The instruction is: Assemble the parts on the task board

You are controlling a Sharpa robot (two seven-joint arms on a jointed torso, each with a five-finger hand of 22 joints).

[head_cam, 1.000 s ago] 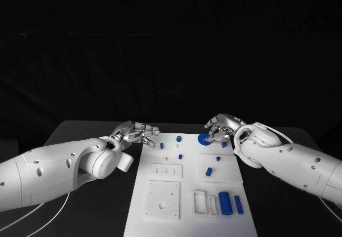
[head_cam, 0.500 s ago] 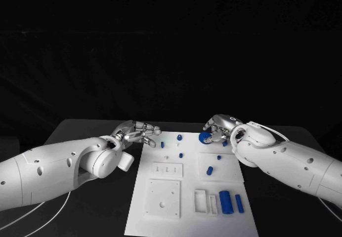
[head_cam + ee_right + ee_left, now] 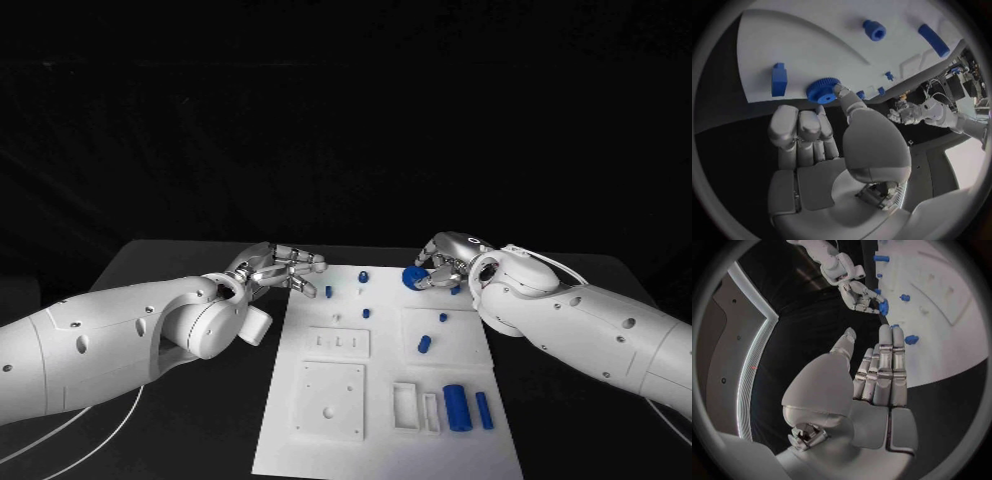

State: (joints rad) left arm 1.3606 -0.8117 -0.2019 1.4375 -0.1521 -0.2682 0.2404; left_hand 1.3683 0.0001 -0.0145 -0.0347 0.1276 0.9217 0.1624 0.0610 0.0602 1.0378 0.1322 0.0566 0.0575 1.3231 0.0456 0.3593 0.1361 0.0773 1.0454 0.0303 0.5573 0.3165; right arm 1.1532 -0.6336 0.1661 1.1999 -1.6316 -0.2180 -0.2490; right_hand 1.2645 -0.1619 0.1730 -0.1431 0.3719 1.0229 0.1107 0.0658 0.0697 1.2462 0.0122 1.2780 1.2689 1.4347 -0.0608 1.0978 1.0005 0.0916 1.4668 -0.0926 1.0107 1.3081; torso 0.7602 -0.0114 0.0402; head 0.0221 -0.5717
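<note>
Right hand (image 3: 446, 262) pinches blue gear (image 3: 415, 279) at far right corner of task board (image 3: 387, 440). Left hand (image 3: 277, 268) holds nothing, fingers straight and together, just off board's far left edge.

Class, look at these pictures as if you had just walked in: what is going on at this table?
A robot with two white arms is working at a white task board on a black table. Its right hand is at the far end of the board, touching a blue gear with its fingertips. Its left hand hovers by the board's far left corner, fingers apart, holding nothing. Other blue parts, among them a large cylinder, lie on the board.
</note>
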